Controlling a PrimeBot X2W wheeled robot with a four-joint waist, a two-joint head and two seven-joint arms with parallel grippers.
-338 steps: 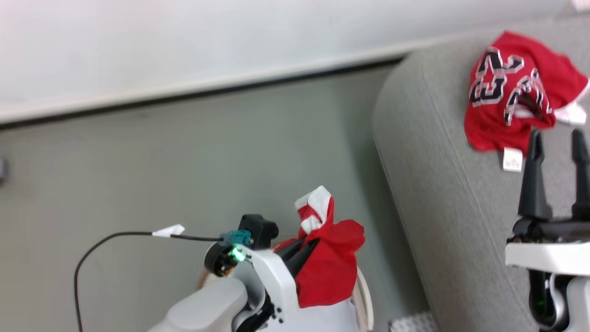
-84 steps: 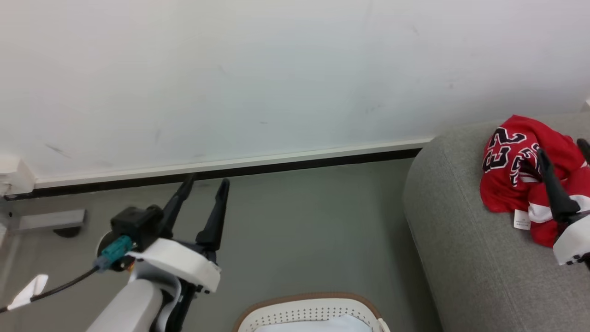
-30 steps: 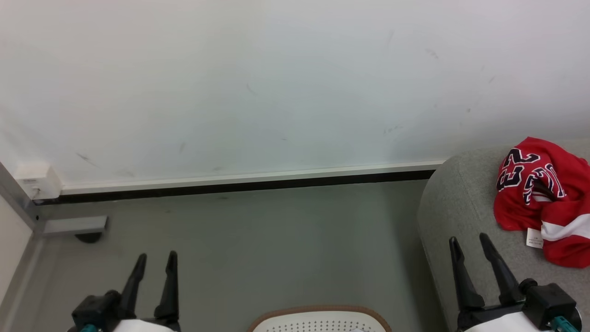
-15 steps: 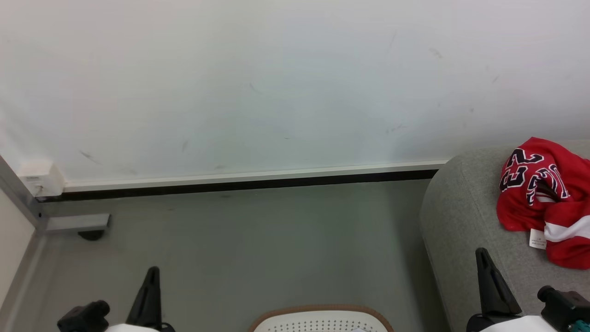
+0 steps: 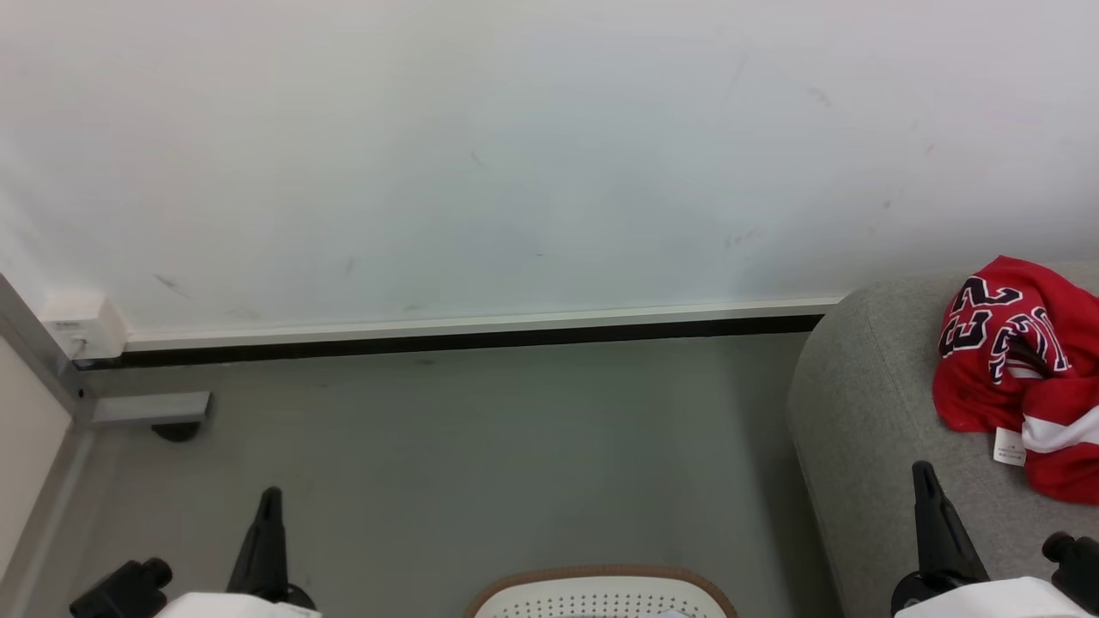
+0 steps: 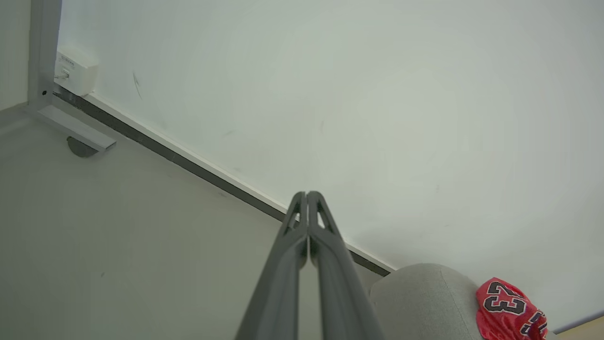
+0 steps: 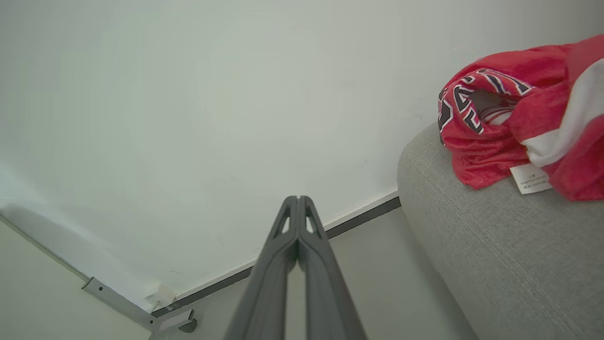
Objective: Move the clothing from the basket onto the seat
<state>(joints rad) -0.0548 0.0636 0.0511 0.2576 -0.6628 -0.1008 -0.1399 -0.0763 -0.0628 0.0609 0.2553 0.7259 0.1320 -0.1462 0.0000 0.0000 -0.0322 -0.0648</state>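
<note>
My left gripper point(image 6: 306, 197) hangs over the floor point(image 5: 481, 446), fingers pressed together on nothing. At the bottom centre of the head view is the basket point(image 5: 601, 577). I see just its tan rim and a strip of perforated wall, so I cannot tell whether anything remains inside. Further right, the clothing point(image 5: 1004, 378) lies bunched on the seat point(image 5: 859, 446), near its rounded corner. It looks light, soft and floppy; I'd pinch a raised fold, not the tag point(image 5: 1008, 446). My right gripper point(image 7: 298, 200), fingers likewise closed and empty, sits near the seat.
</note>
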